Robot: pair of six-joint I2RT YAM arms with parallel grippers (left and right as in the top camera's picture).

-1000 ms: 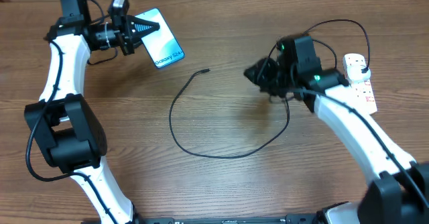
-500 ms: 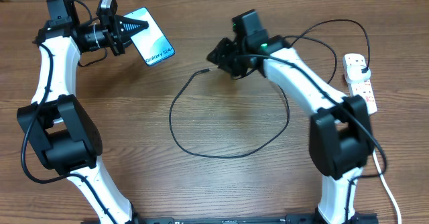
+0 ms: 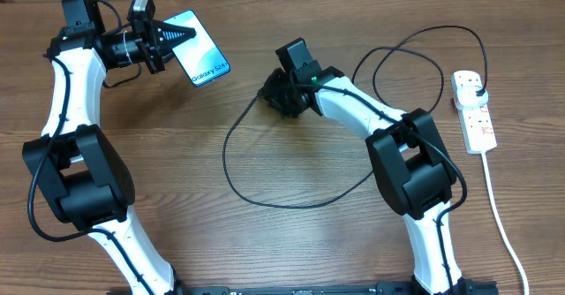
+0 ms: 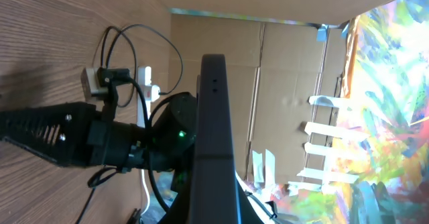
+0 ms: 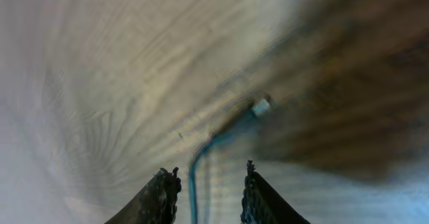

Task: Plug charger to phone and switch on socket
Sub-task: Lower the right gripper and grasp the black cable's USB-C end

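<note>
Thin black charger cable [image 5: 221, 137] may skid from right gripper's [image 5: 208, 173] parted fingers [image 5: 163, 198] if pinched off-centre; left gripper [image 3: 187, 35] clamps teal-screened phone [image 3: 205, 55].

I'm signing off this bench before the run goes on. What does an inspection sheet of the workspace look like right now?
Surface: wooden table, bare grain.
Job's things: phone held at the far left; power strip flat at the right edge; charger cable looped mid-table, its connector tip not plugged in.
Clutter: nothing seen.
Grippers: left gripper shut on the phone; right gripper with jaws open either side of the cable, just behind the tip.
Cables: white cord runs from the strip toward the front edge.
Surroundings: cardboard panels and a colourful painted sheet beyond the table.
</note>
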